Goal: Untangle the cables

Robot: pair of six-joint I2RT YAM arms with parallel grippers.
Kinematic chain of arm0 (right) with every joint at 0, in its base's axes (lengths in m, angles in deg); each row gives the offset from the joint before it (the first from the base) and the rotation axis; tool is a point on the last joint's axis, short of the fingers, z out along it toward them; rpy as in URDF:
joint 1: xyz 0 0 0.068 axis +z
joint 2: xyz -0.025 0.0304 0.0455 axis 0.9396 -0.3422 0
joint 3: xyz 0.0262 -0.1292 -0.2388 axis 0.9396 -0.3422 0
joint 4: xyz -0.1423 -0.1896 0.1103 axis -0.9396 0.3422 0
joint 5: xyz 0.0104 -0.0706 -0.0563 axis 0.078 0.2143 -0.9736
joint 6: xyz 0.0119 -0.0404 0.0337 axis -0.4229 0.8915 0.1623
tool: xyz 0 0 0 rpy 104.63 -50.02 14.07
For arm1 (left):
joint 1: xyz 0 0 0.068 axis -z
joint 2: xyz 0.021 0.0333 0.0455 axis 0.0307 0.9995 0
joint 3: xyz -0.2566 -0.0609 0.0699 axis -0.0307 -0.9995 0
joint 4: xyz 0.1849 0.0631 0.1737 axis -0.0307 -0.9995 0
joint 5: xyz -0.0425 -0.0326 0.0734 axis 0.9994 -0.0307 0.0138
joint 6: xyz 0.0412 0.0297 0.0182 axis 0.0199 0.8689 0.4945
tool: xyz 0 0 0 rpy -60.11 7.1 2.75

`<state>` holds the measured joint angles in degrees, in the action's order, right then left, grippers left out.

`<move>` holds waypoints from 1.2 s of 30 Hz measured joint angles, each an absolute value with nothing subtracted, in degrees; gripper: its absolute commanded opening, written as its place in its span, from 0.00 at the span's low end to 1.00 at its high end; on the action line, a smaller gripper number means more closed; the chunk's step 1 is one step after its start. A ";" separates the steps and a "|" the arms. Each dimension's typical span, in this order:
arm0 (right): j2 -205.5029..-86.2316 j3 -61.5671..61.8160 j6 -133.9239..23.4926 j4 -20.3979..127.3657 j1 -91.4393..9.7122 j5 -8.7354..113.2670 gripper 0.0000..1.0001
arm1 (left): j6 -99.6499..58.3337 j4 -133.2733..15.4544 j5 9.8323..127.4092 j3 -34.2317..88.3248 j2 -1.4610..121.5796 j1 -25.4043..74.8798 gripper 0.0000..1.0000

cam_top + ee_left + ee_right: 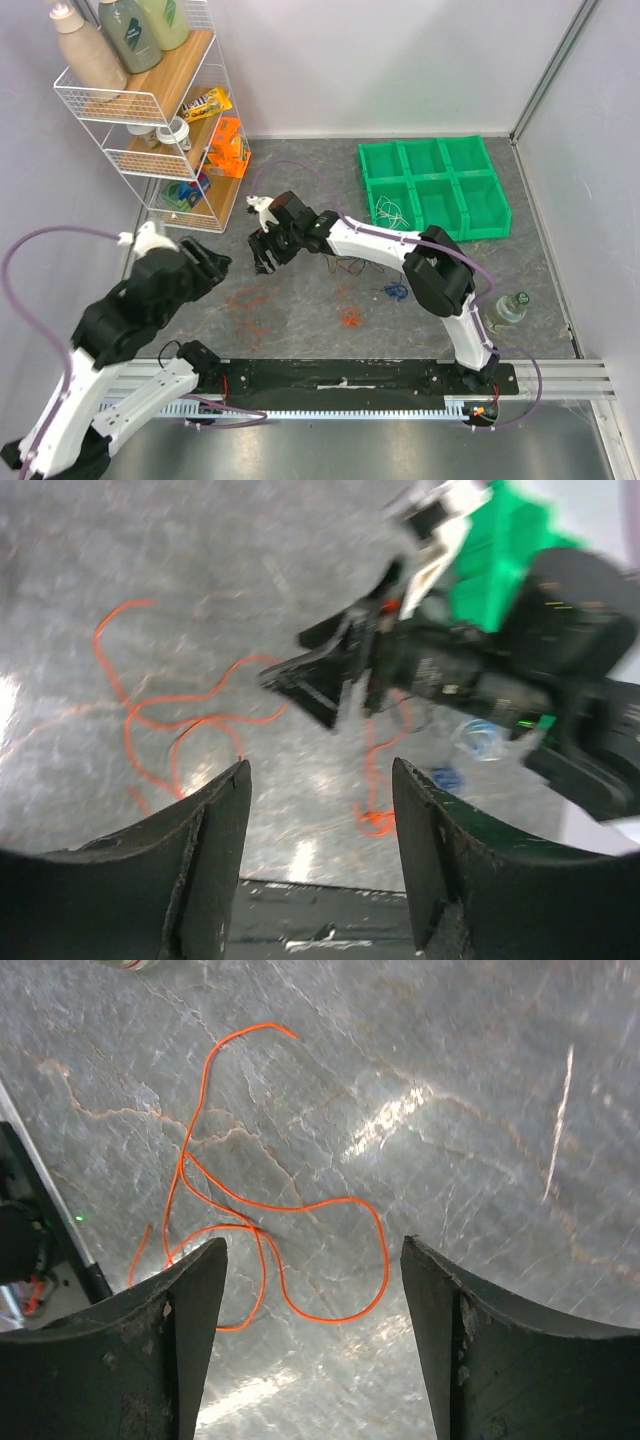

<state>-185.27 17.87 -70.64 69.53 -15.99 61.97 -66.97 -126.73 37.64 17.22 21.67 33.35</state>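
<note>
The left end effector [320, 830] hovers over the left of the counter [300, 150], its jaws wide apart and empty. The right end effector [310, 1330] reaches across to the left, also wide open with nothing between its fingers. It is above a loose orange cable [270, 1210] that sprawls flat on the counter. A small orange bunch [350, 318] and a blue bunch [395, 292] lie further right, apart from each other. A white cable [392, 212] sits in the near-left compartment of the green bin [436, 177].
</note>
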 measured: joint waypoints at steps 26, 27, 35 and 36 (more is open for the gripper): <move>-196.42 27.95 -34.77 78.97 0.88 49.60 0.27 | -56.17 -120.98 39.96 21.42 14.02 33.33 0.68; -196.42 27.91 -34.86 78.73 1.25 48.35 0.15 | -56.13 -121.04 39.96 21.49 14.02 33.33 0.68; -194.67 24.30 -39.36 75.52 1.97 37.95 0.00 | -56.04 -122.29 39.72 22.60 14.02 33.33 0.67; -193.36 22.60 -40.48 75.28 1.78 36.83 0.00 | -55.93 -122.29 39.43 23.17 14.02 33.33 0.67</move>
